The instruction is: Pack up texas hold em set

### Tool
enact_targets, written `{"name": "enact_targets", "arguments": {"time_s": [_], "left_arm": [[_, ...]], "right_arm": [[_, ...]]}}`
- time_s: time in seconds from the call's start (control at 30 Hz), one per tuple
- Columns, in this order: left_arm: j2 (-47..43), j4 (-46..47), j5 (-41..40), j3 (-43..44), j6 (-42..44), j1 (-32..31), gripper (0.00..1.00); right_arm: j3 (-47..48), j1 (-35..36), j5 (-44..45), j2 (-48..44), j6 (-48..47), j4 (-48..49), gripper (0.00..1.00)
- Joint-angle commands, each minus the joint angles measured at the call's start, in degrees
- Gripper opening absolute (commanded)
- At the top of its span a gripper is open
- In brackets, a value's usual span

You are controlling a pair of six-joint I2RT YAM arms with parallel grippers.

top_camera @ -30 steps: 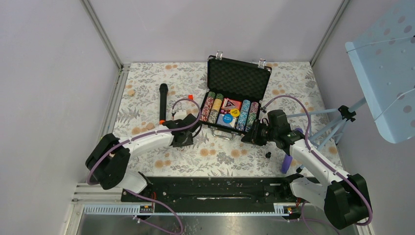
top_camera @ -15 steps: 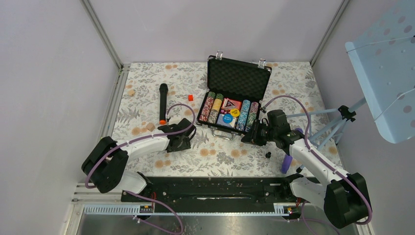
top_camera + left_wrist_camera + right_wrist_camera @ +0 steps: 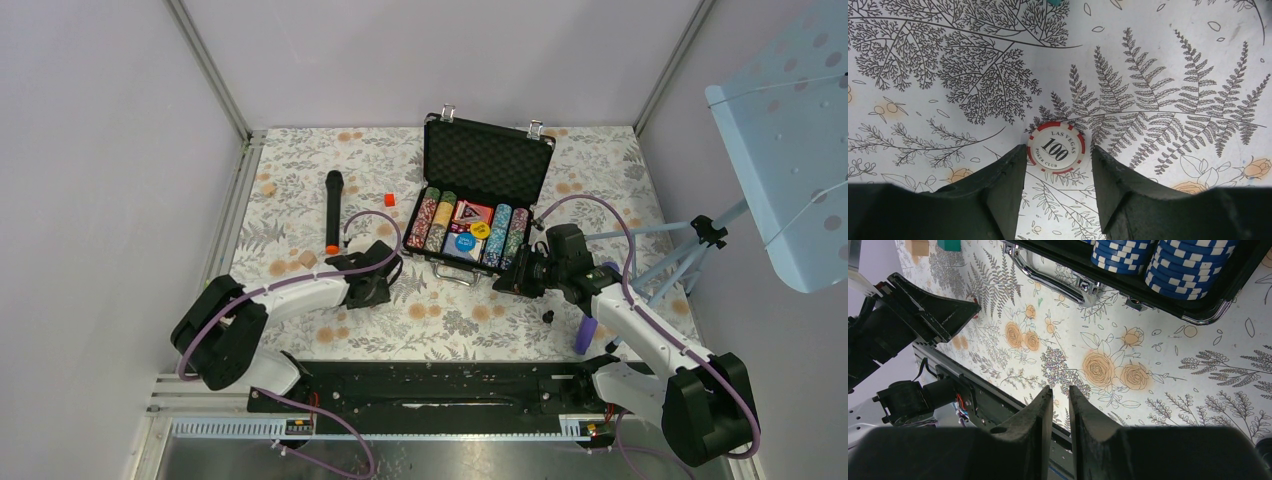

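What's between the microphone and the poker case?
A small red block lies between the microphone and the open briefcase; the top view shows it.

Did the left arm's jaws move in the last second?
Yes: the left jaws came down slightly, toward the table.

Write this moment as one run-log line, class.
left gripper open, straddling loose poker chip on cloth | right gripper slightly open, empty, near case front | case lid open
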Motion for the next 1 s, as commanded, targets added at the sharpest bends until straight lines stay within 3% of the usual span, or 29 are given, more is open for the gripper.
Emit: {"name": "enact_targets", "arguments": {"time_s": [0.0, 0.43, 0.97], "left_arm": [[1.81, 1.01, 0.65, -1.66, 0.13, 0.21, 0.49], [0.67, 1.39, 1.08, -1.91, 0.18, 0.24, 0.38], [-0.64, -0.73, 1.96, 4.37, 2.45, 0.14, 0.37]], "right_arm": [[0.14, -0.41, -0.92, -0.30, 0.21, 1.37, 0.26], [-0.03, -0.41, -0.86, -0.43, 0.22, 1.35, 0.26], [0.12, -0.38, -0.95, -0.55, 0.26, 1.34, 0.26]]}}
